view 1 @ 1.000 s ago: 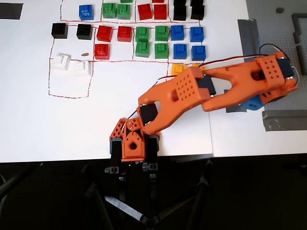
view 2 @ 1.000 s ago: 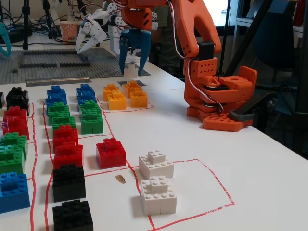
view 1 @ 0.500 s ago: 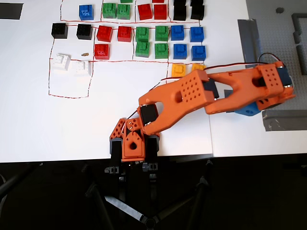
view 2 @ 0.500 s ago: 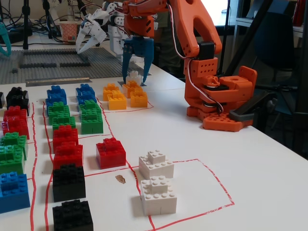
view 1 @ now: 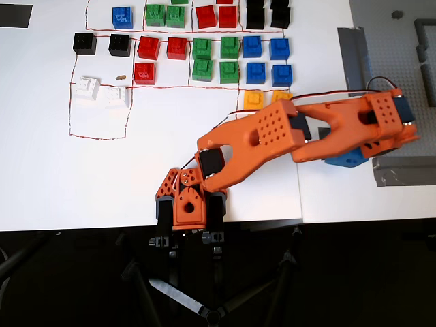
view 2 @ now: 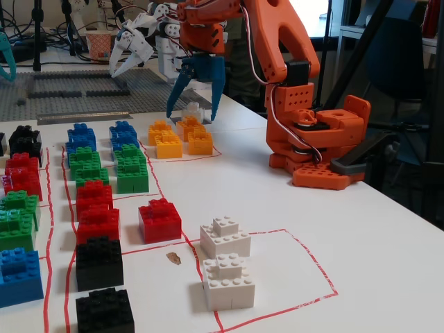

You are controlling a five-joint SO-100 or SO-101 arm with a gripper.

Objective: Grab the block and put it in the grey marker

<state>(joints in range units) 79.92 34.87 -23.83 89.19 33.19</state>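
Note:
In the fixed view my gripper (view 2: 192, 116), with blue fingers (view 2: 175, 94), points down at the far end of the table. Its jaws are spread wide on either side of a small white block (view 2: 193, 109) just beyond the yellow cubes (view 2: 182, 139). The fingers do not seem to touch the block. In the overhead view the gripper (view 1: 340, 153) shows only as blue parts under the orange arm, and that block is hidden. A mid-grey tape patch, apparently the grey marker (view 1: 405, 172), lies under the small white block, between the fingers. Two more white blocks (view 1: 102, 92) sit in a red outline.
Rows of black, red, green, blue and yellow cubes (view 1: 204, 48) fill the top of the overhead view. A long grey tape strip (view 1: 360, 61) and a grey studded plate (view 1: 402, 48) lie at the upper right. A darker grey rectangle (view 1: 15, 15) is at the top left.

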